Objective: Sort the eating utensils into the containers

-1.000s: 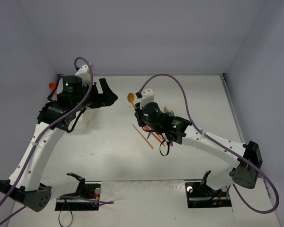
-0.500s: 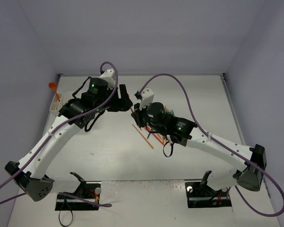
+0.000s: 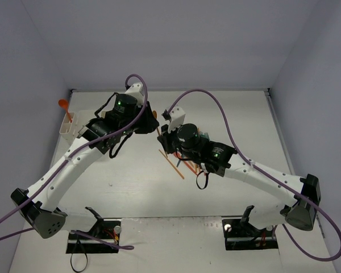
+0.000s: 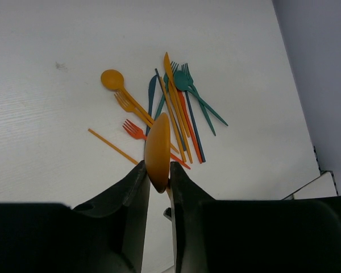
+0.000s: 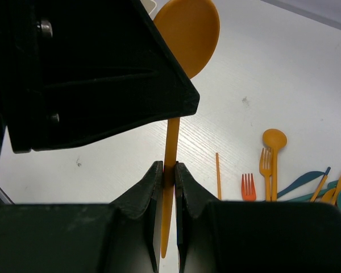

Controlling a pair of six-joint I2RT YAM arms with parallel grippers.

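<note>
Fingers of the left gripper: closing on the neck of the orange spoon, just below the bowl, with the bowl sticking out past them.
White container: at the far left edge of the table, partly hidden behind the left arm. A second orange spoon stands in it, bowl up.
Held spoon: mid-table, off the surface, caught in both grippers. Its neck is in the left gripper and its handle in the right.
Fingers of the right gripper: clamped on the thin handle below the bowl. The black body of the left gripper fills the upper left of the right wrist view.
Orange stick: flat on the table, lying alone to the left of the heap in the left wrist view.
Loose utensils: an overlapping heap of yellow, orange, red, teal and blue spoons and forks on the table. In the top view it is largely under the right arm.
</note>
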